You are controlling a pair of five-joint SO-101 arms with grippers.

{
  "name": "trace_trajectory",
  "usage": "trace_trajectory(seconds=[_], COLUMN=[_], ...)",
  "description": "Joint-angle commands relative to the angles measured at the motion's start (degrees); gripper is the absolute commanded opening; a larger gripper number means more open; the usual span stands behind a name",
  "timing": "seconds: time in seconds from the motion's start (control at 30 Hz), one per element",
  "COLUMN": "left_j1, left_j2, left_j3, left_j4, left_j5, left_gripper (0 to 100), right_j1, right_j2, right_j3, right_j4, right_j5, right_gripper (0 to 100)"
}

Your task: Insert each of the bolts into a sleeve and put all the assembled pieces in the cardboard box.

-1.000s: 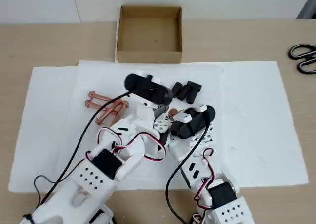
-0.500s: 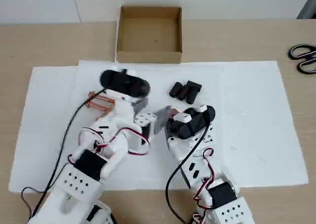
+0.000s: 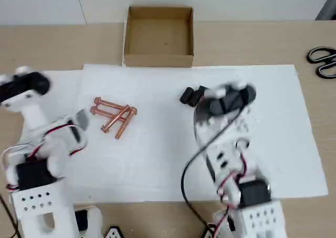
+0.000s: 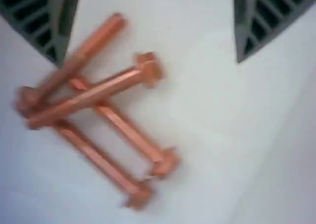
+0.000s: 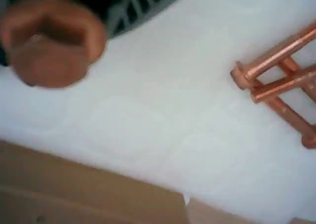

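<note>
Copper hex-head bolts (image 3: pixel 113 113): four lie crossed in a loose heap on the sheet, left of centre and well apart from the box.
Left gripper (image 4: pixel 148 46): near the heap, on its left in the high view. Its dark ribbed jaws are spread wide and frame the bolts in the wrist view. It holds nothing.
Right gripper (image 5: pixel 74 26): closed on a single copper bolt (image 5: pixel 49 41), whose hexagonal head faces the wrist camera beside a ribbed grey jaw. Whether a sleeve sits on this bolt cannot be told.
Black cylindrical sleeves (image 3: pixel 190 95): lying together on the sheet, just beside the right arm (image 3: pixel 231 99) and nearer than the box.
Brown cardboard box (image 3: pixel 159 60): open-topped, standing on the table at the far edge of the sheet.
White foam sheet (image 3: pixel 157 164): spread over the middle of the table.
Light wooden table (image 3: pixel 52 43): carries the sheet and the box.
Black-handled scissors (image 3: pixel 323 60): on the bare table at the far right, off the sheet.
</note>
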Motion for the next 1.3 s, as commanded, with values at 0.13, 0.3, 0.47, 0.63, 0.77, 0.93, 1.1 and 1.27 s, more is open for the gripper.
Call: trace_trajectory(seconds=[0.13, 0.3, 0.47, 0.63, 0.77, 0.93, 1.1, 1.27], left_j1=[-2.73, -2.81, -2.73, -2.55, -2.55, -2.55, -2.55, -2.55], left_j2=[-1.32, -1.41, -1.41, -1.41, -1.41, -1.41, -1.41, -1.41], left_j3=[-2.68, -1.1, 1.01, 2.51, 3.3, 3.3, 3.3, 3.38], left_j4=[1.49, 1.32, 1.32, 1.23, 1.23, 1.23, 1.49, 1.58], left_j5=[-5.54, -14.24, -14.51, -14.59, -14.59, -14.59, -14.59, -14.59], left_gripper=[21, 21, 21, 21, 21, 21, 21, 21], right_j1=[1.63, 1.71, 1.63, 1.71, 1.45, 0.75, 0.92, 0.84], right_j2=[47.16, 72.31, 93.58, 114.15, 128.48, 140.62, 144.31, 146.15], right_j3=[-46.15, -74.02, -99.43, -122.9, -138.02, -149.63, -151.3, -151.21], right_j4=[0.13, 0.04, 0.04, -1.01, -2.77, -2.77, -2.42, -2.15], right_j5=[0.53, 0.53, 0.88, 0.88, 0.97, 0.97, 0.97, 0.97], right_gripper=[0.4, 0.4, 0.4, 0.4, 0.4, 0.4, 0.8, 10.0])
